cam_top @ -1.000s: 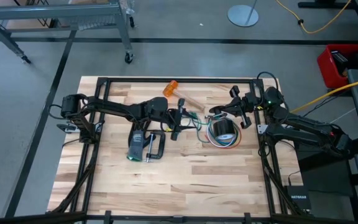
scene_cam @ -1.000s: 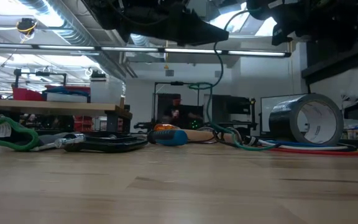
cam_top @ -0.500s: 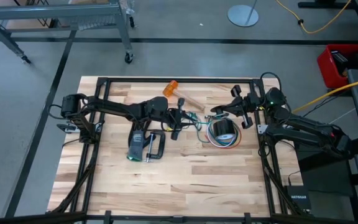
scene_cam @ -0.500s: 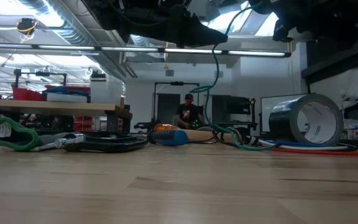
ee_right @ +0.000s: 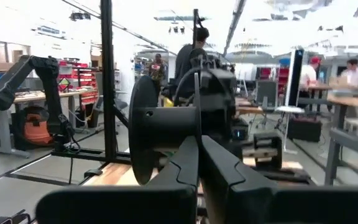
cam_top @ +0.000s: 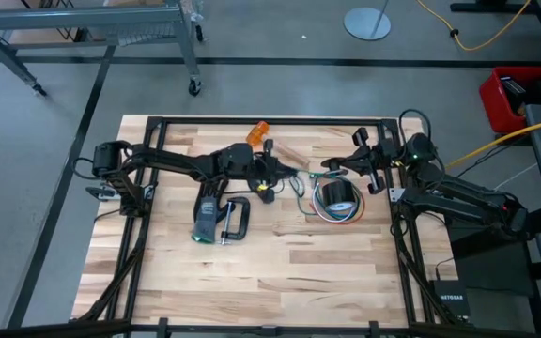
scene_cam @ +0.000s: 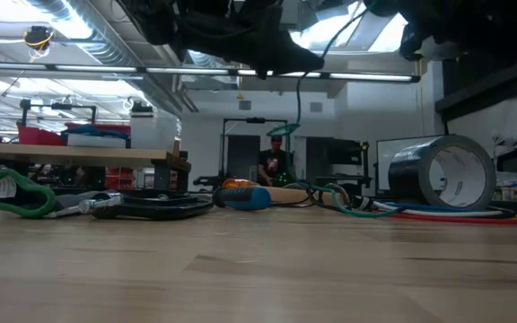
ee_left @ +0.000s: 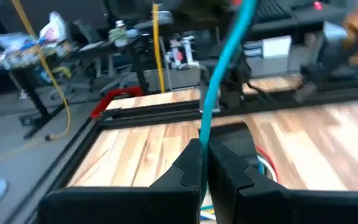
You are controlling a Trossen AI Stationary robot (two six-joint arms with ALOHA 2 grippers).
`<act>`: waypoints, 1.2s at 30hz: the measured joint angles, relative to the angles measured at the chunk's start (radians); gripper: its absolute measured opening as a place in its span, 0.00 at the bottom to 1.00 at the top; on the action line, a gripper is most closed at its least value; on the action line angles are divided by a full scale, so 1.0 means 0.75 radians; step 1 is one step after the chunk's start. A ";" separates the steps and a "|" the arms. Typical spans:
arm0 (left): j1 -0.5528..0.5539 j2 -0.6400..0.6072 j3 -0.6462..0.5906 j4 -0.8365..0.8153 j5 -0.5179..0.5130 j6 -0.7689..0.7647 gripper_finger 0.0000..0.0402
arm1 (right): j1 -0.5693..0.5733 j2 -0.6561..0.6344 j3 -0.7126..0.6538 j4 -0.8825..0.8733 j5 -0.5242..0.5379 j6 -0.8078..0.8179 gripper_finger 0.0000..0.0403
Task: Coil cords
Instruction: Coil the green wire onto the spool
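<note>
Left gripper over the middle of the table, held above the board, clenched on the teal-green cord; in the left wrist view, cord pinched between the two dark fingers and rising away from them in a taut line. In the low view, same cord hanging from the arm overhead down toward the tabletop clutter. Lower part of the cord trailing on the board between the gripper and the roll of tape, just beside the bundle of red, white and blue wires looped at the foot of the roll.

Right gripper near the far right part of the table, beyond the tape, fingers clenched on the rim of a black spool; in the right wrist view, fingers pressed on the rim in front of the left arm's dark joint.

Hammer with orange head at the far edge, close to the left gripper. Black clamp and a dark glove with a green cuff lying side by side nearer the left arm's base. Person standing in the room beyond the table, seen in the low view.
</note>
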 joint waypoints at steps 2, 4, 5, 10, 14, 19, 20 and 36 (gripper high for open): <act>0.008 0.000 0.000 0.040 -0.008 -0.065 0.01 | 0.000 0.000 0.001 -0.072 0.038 0.002 0.02; 0.016 0.001 -0.001 0.086 -0.012 -0.122 0.00 | 0.000 0.000 0.001 -0.156 0.089 -0.005 0.01; 0.020 0.001 -0.001 0.107 -0.014 -0.149 0.00 | 0.000 0.000 0.001 -0.192 0.116 -0.010 0.01; 0.042 0.002 0.024 0.102 -0.013 -0.324 0.00 | 0.001 0.002 0.001 -0.320 0.227 -0.019 0.01; 0.056 0.002 0.054 0.104 -0.012 -0.479 0.00 | 0.001 0.032 0.001 -0.388 0.291 -0.046 0.01; 0.086 0.002 0.079 0.003 -0.037 -0.647 0.00 | 0.001 0.076 0.001 -0.430 0.320 -0.056 0.01; 0.095 0.002 0.084 -0.037 -0.057 -0.674 0.00 | 0.001 0.080 0.001 -0.429 0.320 -0.060 0.01; 0.194 0.002 0.092 -0.215 0.007 -1.172 0.00 | 0.002 0.081 0.001 -0.665 0.730 -0.120 0.00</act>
